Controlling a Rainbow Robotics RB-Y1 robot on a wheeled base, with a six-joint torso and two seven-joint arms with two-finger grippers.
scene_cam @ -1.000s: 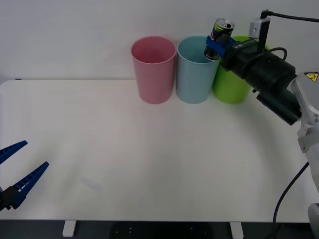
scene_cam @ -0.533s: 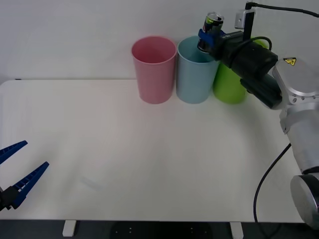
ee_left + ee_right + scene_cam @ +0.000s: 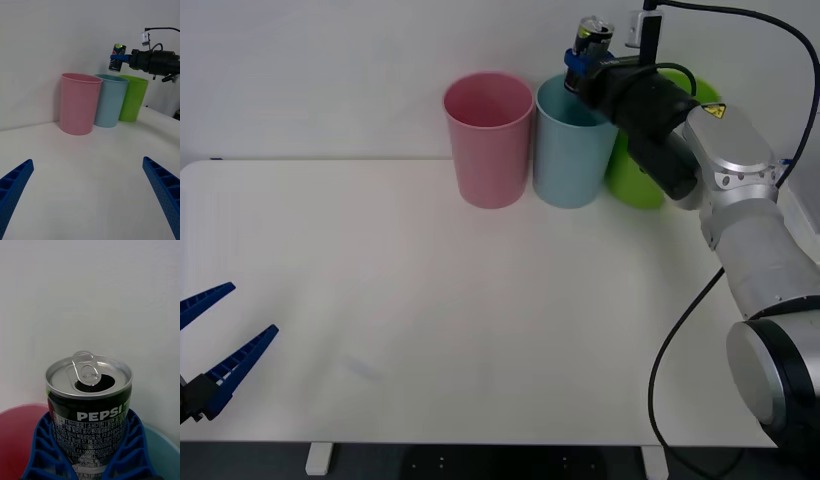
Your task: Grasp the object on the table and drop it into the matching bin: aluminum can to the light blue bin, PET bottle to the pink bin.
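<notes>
My right gripper is shut on the aluminum can, a small dark can with a silver pull-tab top, and holds it upright in the air above the rim of the light blue bin. The right wrist view shows the can between the blue fingers, with the pink bin and the light blue bin below. The pink bin stands just left of the blue one. My left gripper hangs open at the table's near left edge, far from the bins.
A lime green bin stands right of the light blue one, partly behind my right arm. All three bins sit in a row at the back of the white table. A white wall rises behind them.
My right gripper has carried the can leftward, from over the gap between the blue and green bins to above the blue bin's rim. The left arm has not moved.
</notes>
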